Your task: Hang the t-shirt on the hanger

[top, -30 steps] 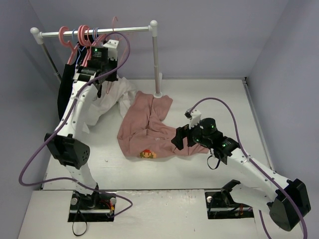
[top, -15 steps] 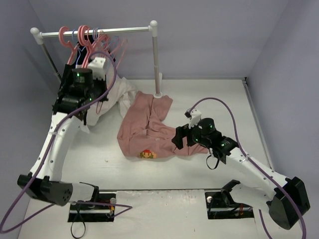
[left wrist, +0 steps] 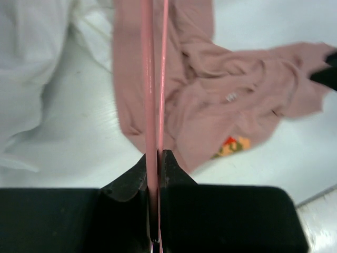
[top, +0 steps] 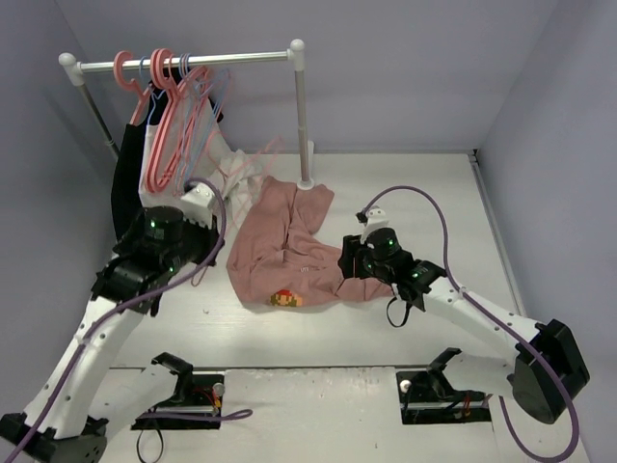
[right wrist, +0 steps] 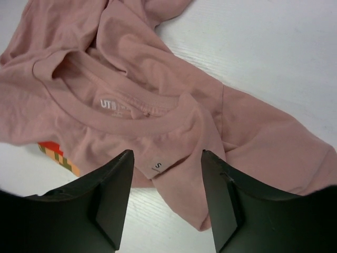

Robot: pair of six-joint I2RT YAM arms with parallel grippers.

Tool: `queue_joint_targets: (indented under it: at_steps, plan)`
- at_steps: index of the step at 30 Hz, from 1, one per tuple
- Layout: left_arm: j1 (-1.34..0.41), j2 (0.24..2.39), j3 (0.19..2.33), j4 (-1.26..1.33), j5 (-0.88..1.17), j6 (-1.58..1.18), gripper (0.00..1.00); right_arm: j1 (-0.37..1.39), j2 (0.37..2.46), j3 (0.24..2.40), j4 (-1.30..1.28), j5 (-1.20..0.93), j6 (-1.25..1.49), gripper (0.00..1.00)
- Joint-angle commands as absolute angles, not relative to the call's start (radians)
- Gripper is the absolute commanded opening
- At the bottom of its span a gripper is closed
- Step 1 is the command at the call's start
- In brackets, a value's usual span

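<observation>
Where the left arm rose from the lower left of the overhead view, the left gripper (left wrist: pixel 154 158) was clamped shut on the hanger (left wrist: pixel 149 89), whose thin pale-pink rods ran straight up the wrist frame from between the jaws. Right of centre, the right gripper (right wrist: pixel 167 158) sat low over the t-shirt (top: pixel 280 241) with its fingers (right wrist: pixel 113 200) apart. The collar and its small size tag lay in the gap between them; whether the tips touched the cloth could not be told. The t-shirt lay crumpled on the worktop (top: pixel 415 193) in the middle of the frame, its orange print (top: pixel 284 299) at the near edge. Beyond it, a white garment (left wrist: pixel 31 63) lay heaped below the rack (top: pixel 193 61) at upper left, where coral hangers (top: pixel 159 125) and a black garment (top: pixel 123 183) hung.
</observation>
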State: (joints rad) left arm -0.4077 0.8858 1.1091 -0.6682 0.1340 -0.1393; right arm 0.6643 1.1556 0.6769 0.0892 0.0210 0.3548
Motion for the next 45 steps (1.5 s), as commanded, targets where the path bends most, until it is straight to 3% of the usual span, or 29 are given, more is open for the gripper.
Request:
queue_joint_targets:
  at_steps: [1,6,11,14,16,18,19,29,35,40,45]
  plan:
    - [-0.488,0.836,1.065,-0.643,0.112,-0.168,0.0,0.692,1.223,0.755,0.149,0.184,0.474,0.5]
    - [-0.494,0.791,0.998,-0.64,0.067,-0.196,0.0,0.701,1.372,0.777,0.149,0.209,0.508,0.62]
    - [-0.492,0.78,0.978,-0.637,0.012,-0.207,0.0,0.699,1.473,0.786,0.176,0.242,0.455,0.63]
    - [-0.491,0.785,0.962,-0.642,0.009,-0.212,0.0,0.689,1.525,0.808,0.192,0.189,0.39,0.49]
    - [-0.49,0.779,0.96,-0.642,0.01,-0.216,0.0,0.687,1.554,0.835,0.196,0.176,0.335,0.29]
    - [-0.487,0.763,0.955,-0.64,0.0,-0.218,0.0,0.687,1.592,0.878,0.205,0.182,0.261,0.03]
    - [-0.486,0.757,0.953,-0.642,-0.016,-0.218,0.0,0.685,1.606,0.897,0.215,0.183,0.232,0.0]
    - [-0.477,0.689,0.943,-0.64,-0.051,-0.219,0.0,0.617,1.605,1.106,0.36,0.009,-0.124,0.0]
    - [-0.479,0.646,0.927,-0.613,0.08,-0.2,0.0,0.614,1.424,0.843,0.362,0.029,-0.04,0.05]
    - [-0.48,0.669,0.929,-0.6,0.126,-0.188,0.0,0.615,1.249,0.67,0.356,0.065,0.096,0.17]
    - [-0.481,0.672,0.927,-0.597,0.161,-0.184,0.0,0.621,1.171,0.637,0.258,0.113,0.246,0.45]
